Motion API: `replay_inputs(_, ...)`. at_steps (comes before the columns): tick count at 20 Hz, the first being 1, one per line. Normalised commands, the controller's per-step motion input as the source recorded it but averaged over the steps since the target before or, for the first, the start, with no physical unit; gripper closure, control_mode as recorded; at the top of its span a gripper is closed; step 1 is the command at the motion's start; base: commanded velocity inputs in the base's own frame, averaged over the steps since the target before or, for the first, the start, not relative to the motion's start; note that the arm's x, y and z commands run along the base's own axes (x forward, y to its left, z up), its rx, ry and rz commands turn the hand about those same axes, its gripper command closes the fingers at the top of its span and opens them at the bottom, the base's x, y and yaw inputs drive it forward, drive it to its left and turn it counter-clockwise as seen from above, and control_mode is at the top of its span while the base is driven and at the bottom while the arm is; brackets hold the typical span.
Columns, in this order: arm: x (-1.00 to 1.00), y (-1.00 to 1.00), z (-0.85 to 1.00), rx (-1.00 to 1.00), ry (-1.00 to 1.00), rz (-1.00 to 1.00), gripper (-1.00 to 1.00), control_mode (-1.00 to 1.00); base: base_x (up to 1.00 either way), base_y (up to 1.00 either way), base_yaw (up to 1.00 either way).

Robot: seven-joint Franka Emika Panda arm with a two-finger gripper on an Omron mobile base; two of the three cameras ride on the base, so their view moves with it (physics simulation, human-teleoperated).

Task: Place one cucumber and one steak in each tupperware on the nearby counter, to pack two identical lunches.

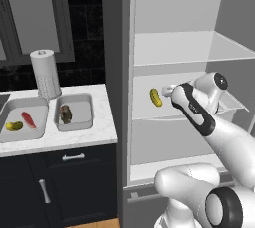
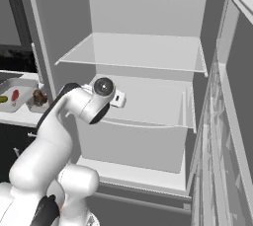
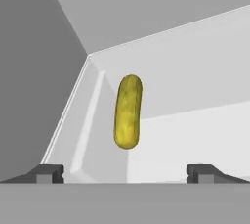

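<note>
A yellow-green cucumber (image 1: 156, 97) lies on the middle shelf of the open fridge. In the hand view this cucumber (image 3: 128, 112) sits just ahead of my open gripper (image 3: 126, 173), untouched, centred between the fingertips (image 3: 49, 173). My gripper (image 1: 167, 91) reaches into the fridge just right of it. On the counter (image 1: 74, 136) the left tupperware (image 1: 25, 100) holds a cucumber (image 1: 13, 126) and a red steak (image 1: 28, 119). The right tupperware (image 1: 82, 108) holds a dark brown steak (image 1: 65, 114).
A paper towel roll (image 1: 46, 74) stands behind the trays. The fridge has an upper shelf (image 2: 138, 52) above my hand (image 2: 117, 98) and a drawer front (image 2: 133, 143) below. Its open door (image 2: 232, 121) stands at the right.
</note>
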Motion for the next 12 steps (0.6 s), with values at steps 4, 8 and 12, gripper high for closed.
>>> replay_inputs(4,0.08,0.00,-0.21,0.02,-0.03,0.00,-1.00,-1.00,0.00,0.00,0.00)
replay_inputs(8,0.02,0.00,-0.18,0.00,-0.08,0.00,-1.00,-1.00,0.00,0.00,0.00)
replay_inputs(12,0.22,0.00,-0.05,0.00,0.00,0.00,-1.00,-1.00,0.00,0.00,0.00)
